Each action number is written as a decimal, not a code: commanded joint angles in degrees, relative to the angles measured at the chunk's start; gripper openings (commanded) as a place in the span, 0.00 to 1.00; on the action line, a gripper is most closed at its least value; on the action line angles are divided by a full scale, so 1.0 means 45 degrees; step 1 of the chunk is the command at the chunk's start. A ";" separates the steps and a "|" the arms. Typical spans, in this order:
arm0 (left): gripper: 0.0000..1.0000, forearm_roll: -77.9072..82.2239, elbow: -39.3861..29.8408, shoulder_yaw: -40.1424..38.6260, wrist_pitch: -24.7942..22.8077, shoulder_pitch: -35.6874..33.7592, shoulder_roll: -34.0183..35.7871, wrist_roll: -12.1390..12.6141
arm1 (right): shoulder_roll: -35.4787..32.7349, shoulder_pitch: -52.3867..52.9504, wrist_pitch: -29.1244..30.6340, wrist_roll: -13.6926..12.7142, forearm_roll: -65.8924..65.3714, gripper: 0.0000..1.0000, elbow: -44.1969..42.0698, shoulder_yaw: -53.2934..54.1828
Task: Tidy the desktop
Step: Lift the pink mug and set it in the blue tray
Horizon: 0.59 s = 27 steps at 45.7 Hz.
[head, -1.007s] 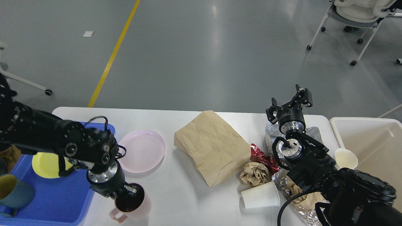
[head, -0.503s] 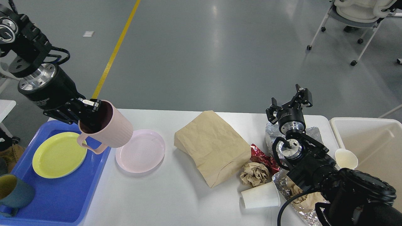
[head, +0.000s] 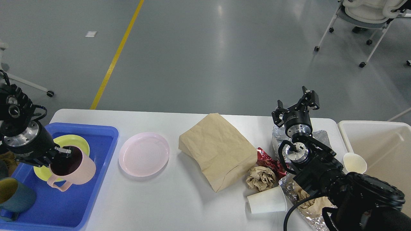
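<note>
The white desktop spans the view. My left gripper is shut on the rim of a pink mug and holds it over the blue tray, above a yellow plate. A pink plate lies on the desktop right of the tray. A brown paper bag, a red wrapper, a crumpled paper ball, a white paper cup on its side and foil lie to the right. My right gripper is open above the foil, holding nothing.
A dark teal mug stands in the tray's near left corner. A cream bin stands off the desktop's right end, with a white cup at its edge. Office chairs stand on the grey floor behind.
My left gripper lifted the pink mug from the desktop's front, carried it up and left, and has now lowered it over the blue tray. The right arm has not moved.
</note>
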 commanded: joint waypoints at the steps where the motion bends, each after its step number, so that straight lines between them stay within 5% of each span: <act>1: 0.00 0.0016 -0.0206 0.1626 0.1159 0.0221 -0.0932 0.0003 | 0.0000 0.0019 0.0000 0.0000 -0.0003 1.00 0.0008 -0.0002; 6: 0.00 -0.0004 -0.0344 0.2156 0.2117 0.0923 -0.1206 -0.0114 | 0.0000 0.0019 0.0000 0.0000 -0.0003 1.00 -0.0012 0.0017; 27: 0.00 -0.0120 -0.0247 0.3033 0.2566 0.2233 -0.2377 -0.0153 | 0.0000 0.0000 0.0000 0.0000 -0.0003 1.00 -0.0012 -0.0002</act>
